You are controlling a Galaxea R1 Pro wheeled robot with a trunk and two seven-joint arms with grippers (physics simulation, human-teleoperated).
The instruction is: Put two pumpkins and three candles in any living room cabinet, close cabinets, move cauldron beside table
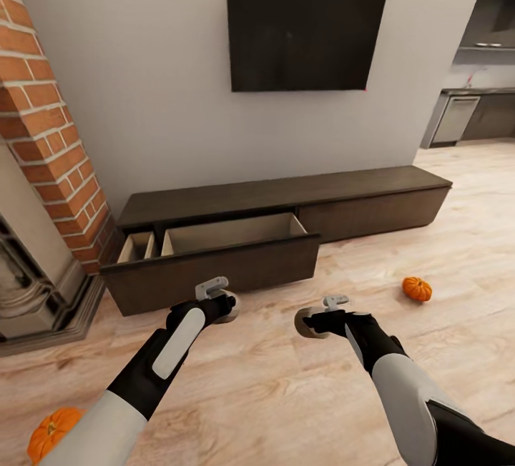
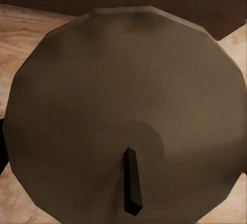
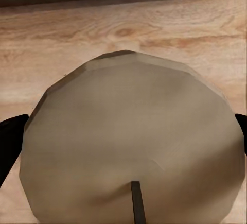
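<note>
Long dark cabinet [image 1: 286,216] runs along the wall under the black TV [image 1: 306,30], and its wide left drawer [image 1: 214,255] is pulled out, tan inside showing. In front, both arms are up over the wooden floor [image 1: 286,394]. The left gripper [image 1: 218,306] is clamped on a candle [image 2: 128,105], wick toward the camera, and the right gripper [image 1: 318,323] clasps another candle [image 3: 134,141]. One pumpkin [image 1: 417,289] sits on the floor to the right, another pumpkin [image 1: 51,432] lies near the left arm.

Orange pumpkins [image 1: 417,289], dark-brown cabinet [image 1: 286,201]
</note>
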